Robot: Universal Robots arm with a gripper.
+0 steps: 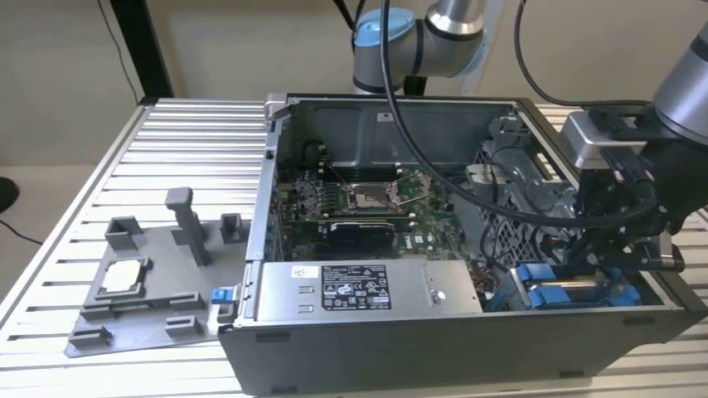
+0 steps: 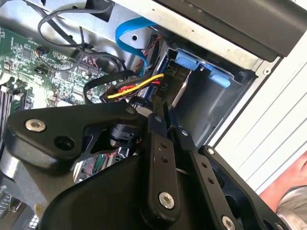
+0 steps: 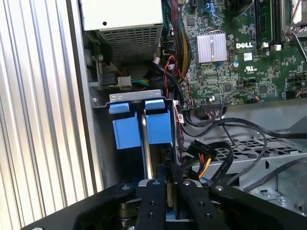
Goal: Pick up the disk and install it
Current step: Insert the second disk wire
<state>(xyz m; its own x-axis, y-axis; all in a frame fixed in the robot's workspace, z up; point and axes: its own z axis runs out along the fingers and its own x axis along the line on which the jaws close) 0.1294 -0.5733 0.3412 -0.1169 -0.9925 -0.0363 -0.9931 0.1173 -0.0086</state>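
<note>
The disk (image 3: 157, 127) stands on edge in the drive bay at the case's front corner, on the exterior view's right, its blue carrier end facing up and a silver edge showing beside it. A second blue carrier (image 3: 125, 127) sits next to it. In the exterior view the disk (image 1: 569, 294) lies low in the bay under my gripper (image 1: 625, 265). In both wrist views my gripper (image 3: 168, 168) hangs just over the disk's dark end, fingers (image 3: 153, 191) drawn together to a thin slit. The second wrist view shows the gripper (image 2: 163, 108) pointing at the bay's blue tabs (image 2: 188, 60).
Black, yellow and red cables (image 3: 206, 158) crowd the bay beside my fingers. The power supply (image 1: 354, 286) and motherboard (image 1: 366, 203) take up the case's middle. A grey fixture (image 1: 144, 282) rests on the slatted table (image 1: 188, 141). A person's hand (image 2: 288, 191) is nearby.
</note>
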